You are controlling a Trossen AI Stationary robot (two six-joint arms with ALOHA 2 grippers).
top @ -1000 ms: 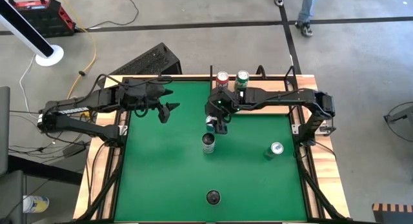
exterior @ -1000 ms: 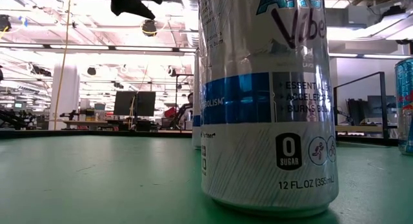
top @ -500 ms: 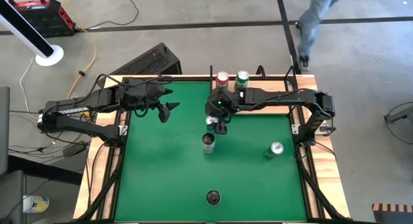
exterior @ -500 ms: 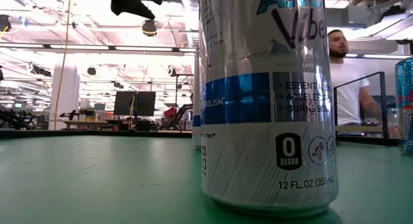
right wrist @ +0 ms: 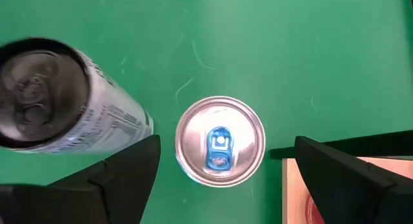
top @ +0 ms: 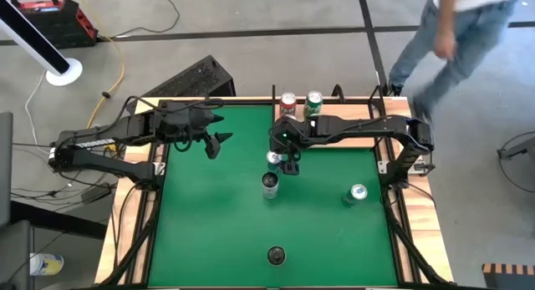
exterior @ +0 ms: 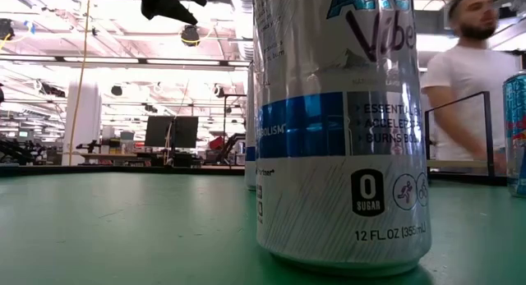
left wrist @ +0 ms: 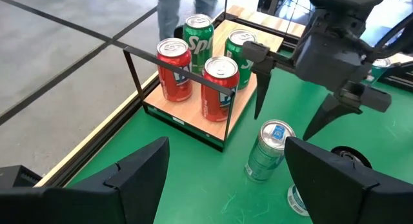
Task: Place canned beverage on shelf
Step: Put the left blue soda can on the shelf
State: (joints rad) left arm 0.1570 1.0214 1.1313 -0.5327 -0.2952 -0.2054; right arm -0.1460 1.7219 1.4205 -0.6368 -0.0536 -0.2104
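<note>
right gripper (top: 287,162) spread wider than a second ago, poised straight above blue-tabbed can (right wrist: 220,142) standing on green felt just beside the shelf (left wrist: 197,118), four cans on shelf, left gripper (top: 216,145) spread, idle at far left

low view: big can (exterior: 341,129) top cut off | person (exterior: 468,80) blurred | shelf (right wrist: 303,195) mostly out of right wrist view

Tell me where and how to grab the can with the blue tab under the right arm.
Grip the blue-tab can around its round side wall, coming straight down from above. It stands upright on the green felt, its lid facing the right end effector, whose open fingers are still above it. The shelf and a silver can flank it.
</note>
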